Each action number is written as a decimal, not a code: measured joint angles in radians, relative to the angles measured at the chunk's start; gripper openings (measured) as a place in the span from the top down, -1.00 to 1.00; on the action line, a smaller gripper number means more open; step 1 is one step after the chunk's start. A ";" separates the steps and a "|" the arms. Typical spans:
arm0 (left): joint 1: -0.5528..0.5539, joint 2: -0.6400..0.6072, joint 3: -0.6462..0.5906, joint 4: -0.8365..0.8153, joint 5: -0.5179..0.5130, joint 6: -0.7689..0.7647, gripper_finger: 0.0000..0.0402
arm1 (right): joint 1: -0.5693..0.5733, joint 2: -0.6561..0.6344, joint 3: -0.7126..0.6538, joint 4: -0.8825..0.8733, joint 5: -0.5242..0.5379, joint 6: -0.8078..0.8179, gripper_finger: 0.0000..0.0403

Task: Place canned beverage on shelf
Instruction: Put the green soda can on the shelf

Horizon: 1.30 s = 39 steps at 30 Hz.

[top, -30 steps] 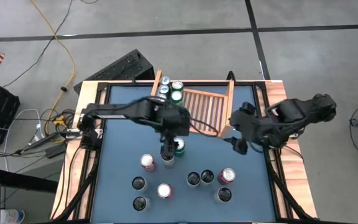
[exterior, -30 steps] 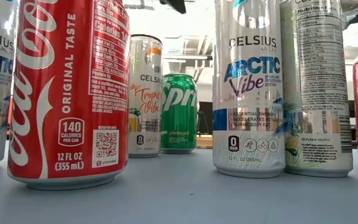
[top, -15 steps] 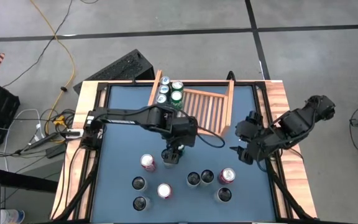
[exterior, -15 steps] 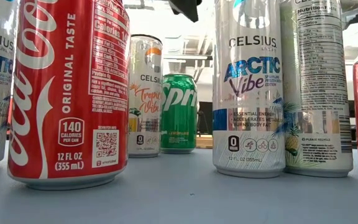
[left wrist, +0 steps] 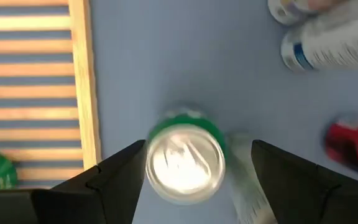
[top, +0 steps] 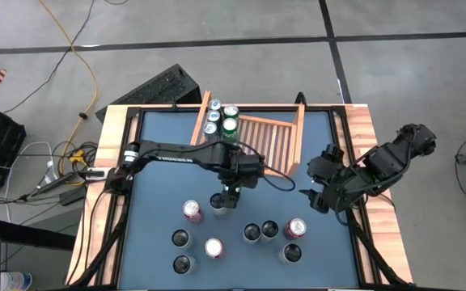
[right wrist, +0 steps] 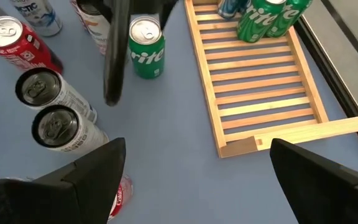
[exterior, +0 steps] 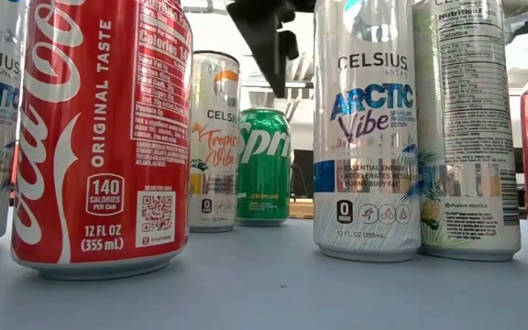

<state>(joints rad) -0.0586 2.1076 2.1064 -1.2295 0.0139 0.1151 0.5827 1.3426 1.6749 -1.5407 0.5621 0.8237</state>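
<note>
Here, with the left gripper [left wrist: 194,165] held above the upright green can [left wrist: 184,155] at the frame's lower middle, fingers [left wrist: 120,171] spread and grasping nothing, the can could be toppled by an off-centre descent, short of the shelf [top: 269,141].

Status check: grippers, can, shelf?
Left gripper open above Sprite can, not gripping. Right gripper open, waiting beside shelf. White can crowds Sprite.

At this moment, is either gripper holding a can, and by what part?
Nothing is held. The left gripper hangs open above the green can, not touching it; the right gripper is open and empty.
</note>
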 joint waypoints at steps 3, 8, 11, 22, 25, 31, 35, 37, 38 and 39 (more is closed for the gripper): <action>0.000 -0.040 -0.090 0.036 -0.039 -0.003 -0.38 | 0.000 0.000 0.000 -0.007 0.001 0.016 -0.92; 0.003 -0.167 -0.247 0.225 -0.091 -0.010 -0.38 | 0.000 0.000 0.000 -0.016 0.000 0.032 -0.92; 0.003 -0.209 -0.342 0.295 -0.106 -0.016 -0.38 | 0.000 0.000 0.000 -0.023 0.001 0.034 -0.92; 0.000 -0.228 -0.390 0.358 -0.011 -0.046 -0.38 | -0.001 0.000 -0.004 -0.023 0.001 0.040 -0.92; 0.000 -0.227 -0.392 0.350 -0.018 -0.034 -0.38 | -0.001 0.000 -0.017 -0.024 0.000 0.044 -0.92; 0.003 -0.223 -0.414 0.347 0.035 -0.083 -0.38 | -0.001 0.000 -0.017 -0.022 0.000 0.060 -0.92; 0.005 -0.223 -0.414 0.353 0.028 -0.060 -0.38 | -0.001 0.000 -0.017 -0.022 0.000 0.061 -0.92; 0.005 -0.223 -0.414 0.353 0.028 -0.038 -0.38 | -0.004 0.000 -0.017 -0.022 0.000 0.062 -0.92; 0.005 -0.223 -0.414 0.352 0.035 -0.030 -0.38 | -0.004 0.000 -0.017 -0.021 0.000 0.061 -0.92; 0.006 -0.223 -0.414 0.352 0.045 -0.019 -0.38 | -0.006 0.000 -0.017 -0.020 0.000 0.061 -0.92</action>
<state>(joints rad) -0.0529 1.8843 1.6920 -0.8776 0.0590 0.0960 0.5767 1.3422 1.6577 -1.5609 0.5625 0.8852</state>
